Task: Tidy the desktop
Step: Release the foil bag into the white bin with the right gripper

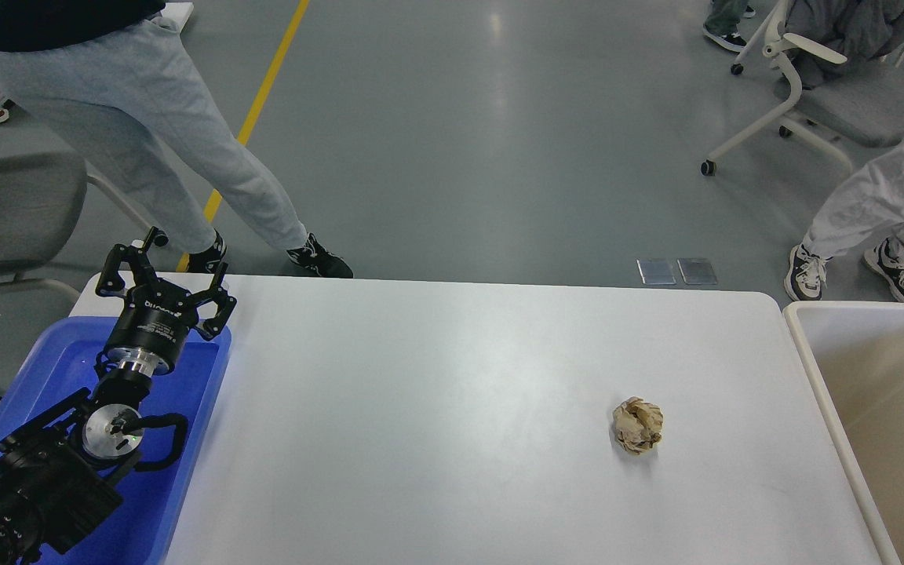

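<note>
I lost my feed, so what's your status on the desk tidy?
Left gripper open, empty, above blue tray. Right arm out of view. One crumpled brown paper ball left on desktop, near bin. Path clear.

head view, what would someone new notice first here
A lone crumpled brown paper ball sits right of centre on the otherwise bare white desktop. At far left the left gripper, its fingers spread open and holding nothing, hangs over the far end of a blue tray. A white-rimmed bin with a beige inside stands at the desk's right edge.
</note>
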Robot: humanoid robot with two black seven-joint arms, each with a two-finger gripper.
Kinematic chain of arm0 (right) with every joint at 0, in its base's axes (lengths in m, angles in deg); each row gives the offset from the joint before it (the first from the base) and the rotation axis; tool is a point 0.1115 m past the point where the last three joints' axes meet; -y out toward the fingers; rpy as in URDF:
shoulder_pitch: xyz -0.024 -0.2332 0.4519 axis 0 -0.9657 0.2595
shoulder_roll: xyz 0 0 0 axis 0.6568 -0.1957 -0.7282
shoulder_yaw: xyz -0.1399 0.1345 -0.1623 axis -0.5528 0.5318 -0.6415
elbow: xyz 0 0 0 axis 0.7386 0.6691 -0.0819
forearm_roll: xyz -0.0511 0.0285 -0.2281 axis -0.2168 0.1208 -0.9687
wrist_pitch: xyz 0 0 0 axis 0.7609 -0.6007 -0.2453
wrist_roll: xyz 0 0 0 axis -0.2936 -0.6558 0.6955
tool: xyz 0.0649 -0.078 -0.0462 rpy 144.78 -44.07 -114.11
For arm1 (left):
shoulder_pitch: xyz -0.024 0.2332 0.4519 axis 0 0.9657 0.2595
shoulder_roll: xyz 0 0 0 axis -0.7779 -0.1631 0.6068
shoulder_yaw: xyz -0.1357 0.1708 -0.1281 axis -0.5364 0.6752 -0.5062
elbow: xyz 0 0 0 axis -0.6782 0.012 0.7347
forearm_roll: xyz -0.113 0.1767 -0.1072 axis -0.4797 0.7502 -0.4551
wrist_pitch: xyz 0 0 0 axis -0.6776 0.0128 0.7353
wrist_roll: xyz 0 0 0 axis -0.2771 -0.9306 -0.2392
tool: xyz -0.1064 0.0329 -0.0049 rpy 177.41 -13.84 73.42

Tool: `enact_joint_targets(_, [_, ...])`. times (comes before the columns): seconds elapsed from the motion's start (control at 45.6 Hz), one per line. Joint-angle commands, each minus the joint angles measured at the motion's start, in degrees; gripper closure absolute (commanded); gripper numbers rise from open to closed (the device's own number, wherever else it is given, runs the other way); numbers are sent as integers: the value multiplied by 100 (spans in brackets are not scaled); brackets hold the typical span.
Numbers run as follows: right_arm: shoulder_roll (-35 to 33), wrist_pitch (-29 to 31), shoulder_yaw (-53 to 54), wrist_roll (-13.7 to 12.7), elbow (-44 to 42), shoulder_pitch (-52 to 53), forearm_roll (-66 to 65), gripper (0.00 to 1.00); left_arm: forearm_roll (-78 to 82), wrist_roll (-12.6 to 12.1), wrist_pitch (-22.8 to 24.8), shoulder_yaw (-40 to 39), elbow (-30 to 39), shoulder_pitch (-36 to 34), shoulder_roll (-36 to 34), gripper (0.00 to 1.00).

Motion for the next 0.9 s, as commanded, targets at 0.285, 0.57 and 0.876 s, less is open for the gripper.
enact_joint_targets(0.285, [172, -293, -59, -12, -139, 22, 33, 48, 0, 2, -8, 0, 0, 0, 0, 0])
enact_joint_targets(0.57, [163, -628, -67, 6, -148, 22, 33, 1, 0, 2, -26, 0, -9, 0, 0, 0])
enact_joint_targets(0.876, [84, -566, -41, 6, -140, 31, 33, 0, 0, 2, -35, 0, 0, 9, 0, 0])
